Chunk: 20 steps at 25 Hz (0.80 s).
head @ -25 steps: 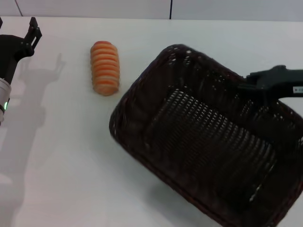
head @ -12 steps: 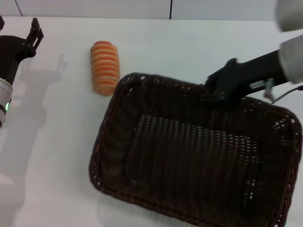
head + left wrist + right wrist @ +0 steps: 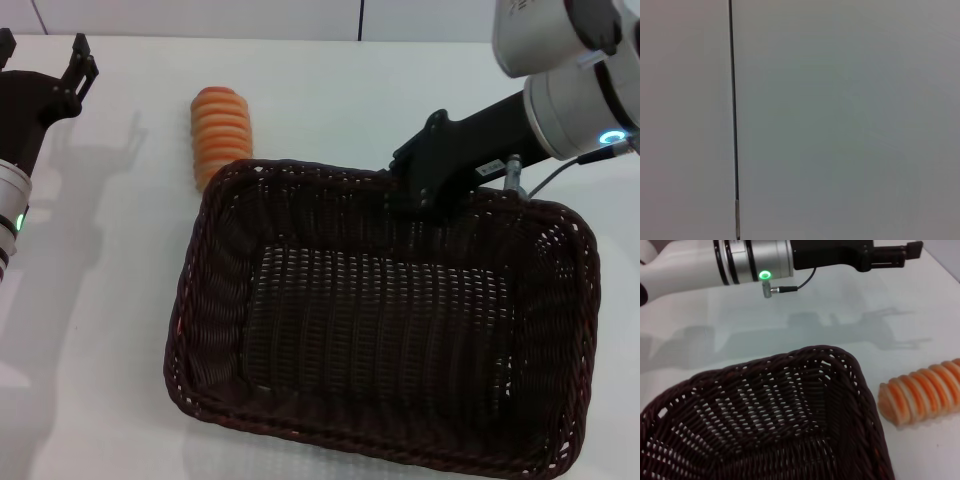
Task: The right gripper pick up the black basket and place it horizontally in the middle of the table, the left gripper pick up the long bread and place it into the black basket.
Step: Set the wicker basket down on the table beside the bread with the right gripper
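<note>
Basket (image 3: pixel 385 330) is held just above the counter (image 3: pixel 110 330), right gripper (image 3: pixel 425 190) pinching its far rim. Bread (image 3: pixel 220 132) lies just beyond the basket's far-left corner. Left gripper (image 3: pixel 78 62) hovers far left, jaws spread.

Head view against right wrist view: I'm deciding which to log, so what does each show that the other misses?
Only the head view shows the right gripper at the far rim of the dark woven wicker basket, the whole basket and its floor, and the full orange-and-cream striped long bread.

The right wrist view shows more of the left arm's side, with its green light.

Both show the basket, the bread beside it, the black left gripper hovering apart, and the plain white table.
</note>
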{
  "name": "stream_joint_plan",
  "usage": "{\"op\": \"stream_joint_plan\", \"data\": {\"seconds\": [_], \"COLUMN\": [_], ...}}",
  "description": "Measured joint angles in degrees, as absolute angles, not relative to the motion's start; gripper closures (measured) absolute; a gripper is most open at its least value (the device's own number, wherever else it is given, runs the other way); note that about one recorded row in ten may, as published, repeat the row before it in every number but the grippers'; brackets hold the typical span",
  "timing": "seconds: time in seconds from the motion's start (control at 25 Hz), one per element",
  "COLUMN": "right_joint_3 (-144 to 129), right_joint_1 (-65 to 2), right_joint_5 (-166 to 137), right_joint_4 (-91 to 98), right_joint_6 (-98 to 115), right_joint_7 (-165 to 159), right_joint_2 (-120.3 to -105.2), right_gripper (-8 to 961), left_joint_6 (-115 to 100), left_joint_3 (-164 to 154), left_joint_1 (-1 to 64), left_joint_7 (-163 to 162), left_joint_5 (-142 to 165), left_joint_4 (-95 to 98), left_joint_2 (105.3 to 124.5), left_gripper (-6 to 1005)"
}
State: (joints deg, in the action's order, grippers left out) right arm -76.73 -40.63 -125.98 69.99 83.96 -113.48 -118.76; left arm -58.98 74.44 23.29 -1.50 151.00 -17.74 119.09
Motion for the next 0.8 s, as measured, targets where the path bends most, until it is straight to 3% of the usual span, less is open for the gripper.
{"op": "stream_joint_plan", "data": {"seconds": [0.52,0.8], "right_joint_3": [-83.4,-85.4], "right_joint_1": [-43.8,-42.4], "right_joint_5": [-126.7,-126.7], "right_joint_4": [66.0,67.6], "right_joint_6": [77.4,76.2], "right_joint_7": [-111.2,-110.6], "right_joint_2": [-118.76,-118.9], "right_gripper": [769,767], "left_joint_6": [-59.0,-58.9], "left_joint_3": [74.0,74.0], "left_joint_1": [23.6,23.6], "left_joint_7": [-1.5,-1.5], "left_joint_5": [151.0,151.0], "left_joint_4": [-17.8,-17.8], "left_joint_2": [119.09,119.09], "left_gripper": [151,151]}}
